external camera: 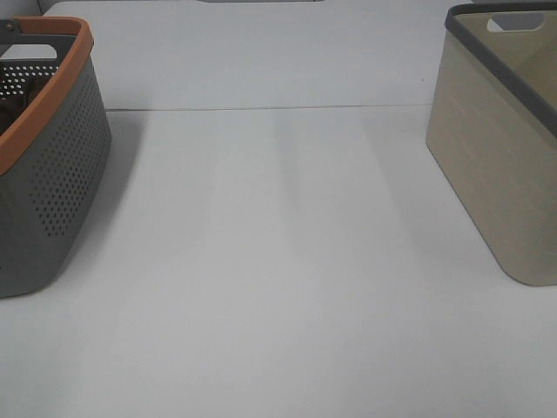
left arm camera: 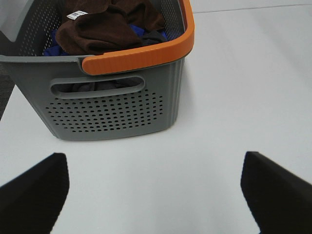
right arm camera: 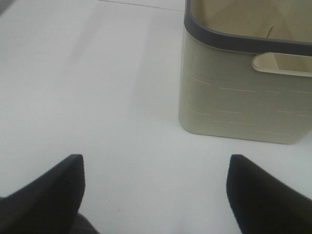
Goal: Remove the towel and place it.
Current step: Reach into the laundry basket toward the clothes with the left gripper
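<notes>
High view: grey basket (external camera: 61, 183) left, beige basket (external camera: 496, 174) right, well apart. Left wrist: the towel (left arm camera: 105, 29), dark brown, crumpled, white tag (left arm camera: 77, 14) showing, lies in the grey basket over blue cloth (left arm camera: 50, 48); left gripper (left arm camera: 153, 168) gapes empty. Right wrist: right gripper (right arm camera: 156, 165) gapes empty before the beige basket.

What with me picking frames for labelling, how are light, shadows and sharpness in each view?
Exterior high: soft, even light, no glare; faint shadow bands on the table; grey basket and beige basket cropped. Left wrist: towel sharp, jaws featureless black. Right wrist: slightly hazy, jaws equally dark.
</notes>
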Motion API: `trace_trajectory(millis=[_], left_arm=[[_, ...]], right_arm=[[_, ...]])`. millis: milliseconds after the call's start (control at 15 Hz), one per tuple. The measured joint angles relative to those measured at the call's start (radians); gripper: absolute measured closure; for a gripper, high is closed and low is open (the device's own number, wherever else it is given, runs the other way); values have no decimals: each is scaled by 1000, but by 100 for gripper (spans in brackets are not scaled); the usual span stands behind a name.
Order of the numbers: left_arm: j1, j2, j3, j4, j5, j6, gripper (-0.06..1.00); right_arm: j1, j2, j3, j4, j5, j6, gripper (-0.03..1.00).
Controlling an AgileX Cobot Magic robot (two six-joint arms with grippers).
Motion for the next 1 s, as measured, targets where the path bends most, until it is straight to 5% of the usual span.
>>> trace_trajectory(millis=[1000], left_arm=[[0,0,0,-5,0,-1,4]], right_arm=[[0,0,0,-1,0,0,20]])
